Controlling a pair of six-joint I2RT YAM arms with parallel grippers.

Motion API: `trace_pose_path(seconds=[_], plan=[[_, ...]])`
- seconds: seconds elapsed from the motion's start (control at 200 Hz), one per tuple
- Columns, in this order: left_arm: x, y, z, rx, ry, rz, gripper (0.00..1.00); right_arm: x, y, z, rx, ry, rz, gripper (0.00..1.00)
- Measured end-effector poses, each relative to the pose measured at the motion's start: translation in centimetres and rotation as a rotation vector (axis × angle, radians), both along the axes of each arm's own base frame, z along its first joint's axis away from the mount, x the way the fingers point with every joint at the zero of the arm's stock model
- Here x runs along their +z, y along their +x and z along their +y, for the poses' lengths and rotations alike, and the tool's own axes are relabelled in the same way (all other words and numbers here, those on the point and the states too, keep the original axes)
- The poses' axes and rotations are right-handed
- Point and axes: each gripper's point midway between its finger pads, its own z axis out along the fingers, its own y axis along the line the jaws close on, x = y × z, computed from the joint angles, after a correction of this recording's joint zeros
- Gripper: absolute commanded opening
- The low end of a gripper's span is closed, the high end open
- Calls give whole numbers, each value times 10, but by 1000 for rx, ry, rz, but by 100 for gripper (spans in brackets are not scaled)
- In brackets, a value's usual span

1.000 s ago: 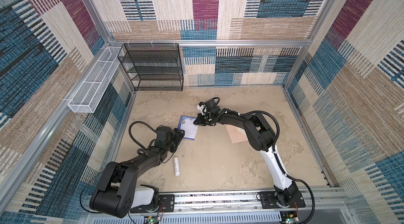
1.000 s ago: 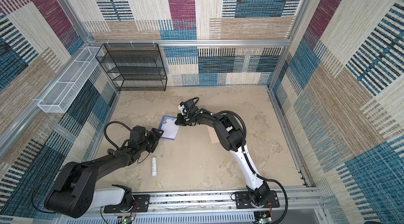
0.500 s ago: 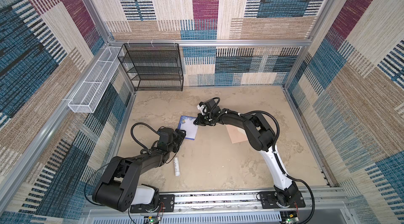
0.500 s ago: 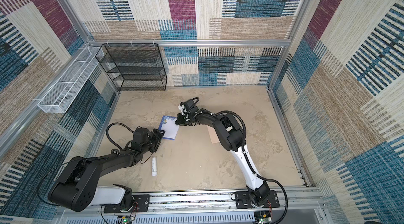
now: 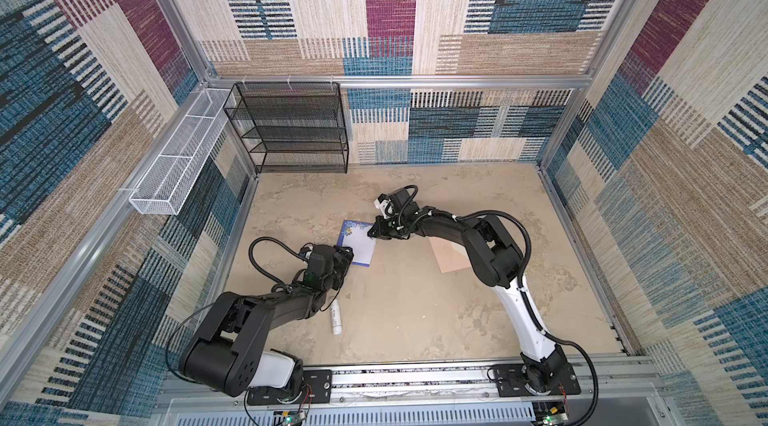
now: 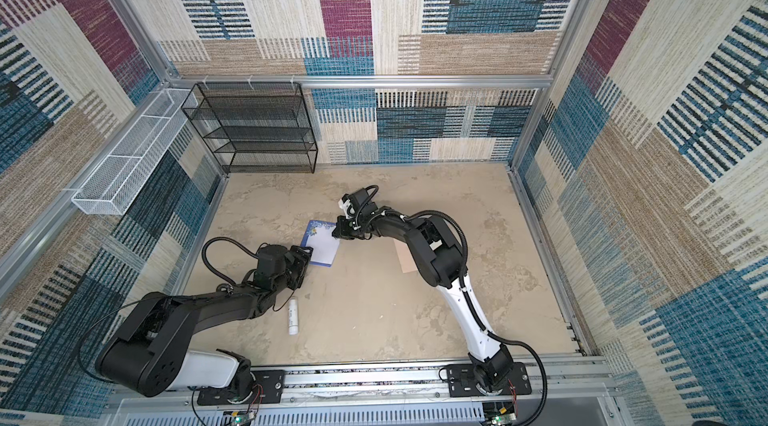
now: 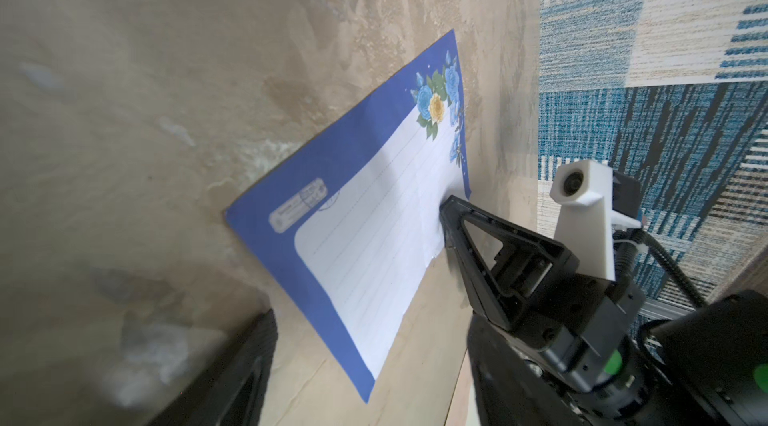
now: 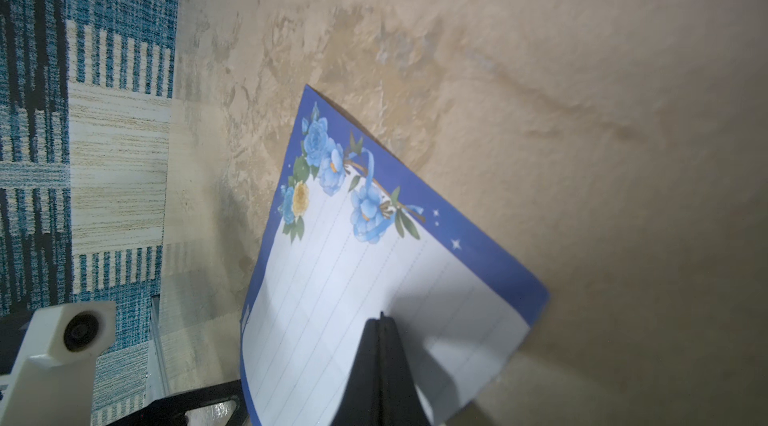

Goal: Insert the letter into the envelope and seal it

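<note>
From where I stand, the letter lies printed side up a little left of the middle of the bench, about halfway between its far and near edges. It is well apart from the envelope, which lies flat right of the middle, partly under the right arm. The right gripper has its fingers clenched tight, with the tip on the sheet's right edge. The paper looks creased and raised there, but I can't tell whether it is nipped or only pinned. The left gripper is at the sheet's near left corner, its fingers apart and holding nothing. A white tube lies closer to the near edge.

I'd say the job now is a clean second hold. Set the left fingers squarely over the blue border, close gently, and let the right go only once that grip is sure, so the thin sheet neither slides nor buckles. The envelope's flap is hidden, so check its mouth first.
</note>
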Motion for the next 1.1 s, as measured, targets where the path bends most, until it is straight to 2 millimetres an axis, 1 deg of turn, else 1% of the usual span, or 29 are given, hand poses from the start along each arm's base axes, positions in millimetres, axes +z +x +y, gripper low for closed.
trace_pose_path(seconds=[0.195, 0.351, 0.401, 0.506, 0.616, 0.736, 0.841, 1.102], plan=[[-1, 7, -3, 13, -13, -21, 69, 0, 0, 0, 0, 0, 1, 0], [-5, 9, -4, 18, -21, -21, 55, 0, 0, 0, 0, 0, 1, 0], [-7, 9, -4, 20, -18, -16, 52, 0, 0, 0, 0, 0, 1, 0], [-9, 8, -2, 24, -13, -11, 43, 0, 1, -1, -1, 2, 2, 0], [-9, 4, 0, 30, -4, -2, 42, 0, 1, -1, -2, 2, 1, 0], [1, 5, 1, 33, -6, -25, 38, 0, 1, -1, -2, 2, 1, 0], [5, 3, 3, 36, 3, -28, 34, 0, 1, -1, -2, 2, 1, 0], [-2, 2, 6, 42, 32, -7, 25, -1, 1, -2, -2, 2, 1, 0]])
